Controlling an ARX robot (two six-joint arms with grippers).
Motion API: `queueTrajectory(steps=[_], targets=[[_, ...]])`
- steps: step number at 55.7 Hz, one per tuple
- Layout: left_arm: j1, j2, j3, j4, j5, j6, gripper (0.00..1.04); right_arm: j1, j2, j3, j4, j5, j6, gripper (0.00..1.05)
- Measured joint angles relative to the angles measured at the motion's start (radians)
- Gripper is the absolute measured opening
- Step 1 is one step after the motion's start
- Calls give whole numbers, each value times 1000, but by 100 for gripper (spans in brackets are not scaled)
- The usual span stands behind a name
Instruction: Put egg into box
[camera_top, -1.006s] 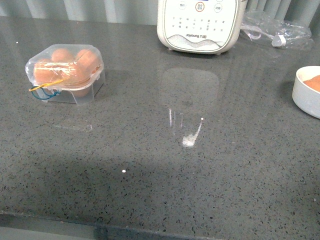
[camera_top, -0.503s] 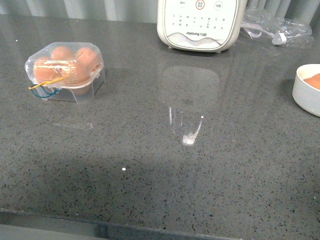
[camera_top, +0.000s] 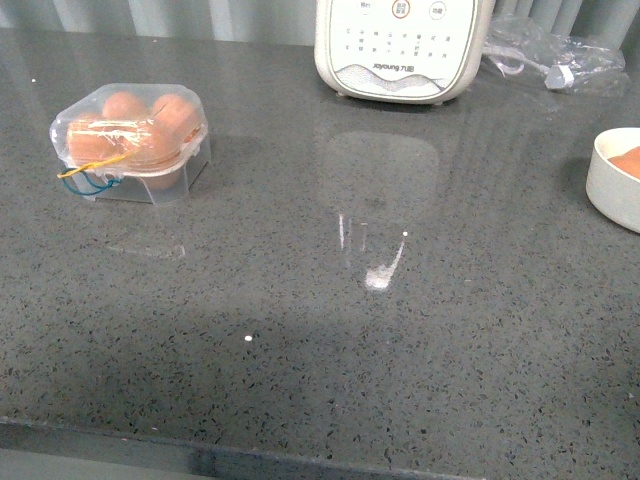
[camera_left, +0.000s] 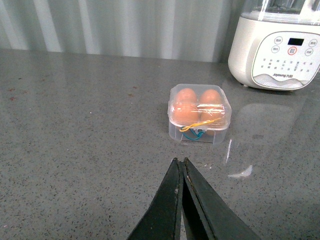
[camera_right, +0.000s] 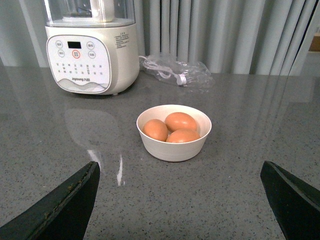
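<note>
The box (camera_top: 130, 142), a clear plastic carton with a yellow-and-blue band, stands at the counter's left with its domed lid down over brown eggs. The left wrist view shows the box (camera_left: 200, 112) a short way ahead of my left gripper (camera_left: 180, 161), whose black fingers are pressed together on nothing. Three brown eggs lie in a white bowl (camera_right: 174, 146); one egg (camera_right: 181, 121) lies behind the other two. My right gripper (camera_right: 179, 167) is open just short of the bowl, one finger (camera_right: 75, 200) on each side. The front view shows neither arm.
A cream appliance (camera_top: 400, 50) with buttons stands at the back centre, with a clear plastic bag (camera_top: 548, 52) holding a cable beside it. The white bowl (camera_top: 612, 185) is cut off by the front view's right edge. The grey speckled counter's front edge (camera_top: 300, 445) runs near the robot.
The front view is almost unchanged, and the bowl sits in the same place. Nothing on the counter has moved.
</note>
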Motion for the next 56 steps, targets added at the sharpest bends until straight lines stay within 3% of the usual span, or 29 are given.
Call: queueTrajectory(steps=[6, 11, 20, 33, 56], targets=[[0, 0, 0, 0, 0, -1, 4, 0, 0, 0, 0, 0, 0, 97], [0, 0, 0, 0, 0, 0, 17, 0, 0, 0, 0, 0, 0, 97], [0, 0, 0, 0, 0, 0, 48, 0, 0, 0, 0, 0, 0, 97], [0, 0, 0, 0, 0, 0, 100, 0, 0, 0, 0, 0, 0, 97], [0, 0, 0, 0, 0, 0, 98, 0, 0, 0, 0, 0, 0, 97]])
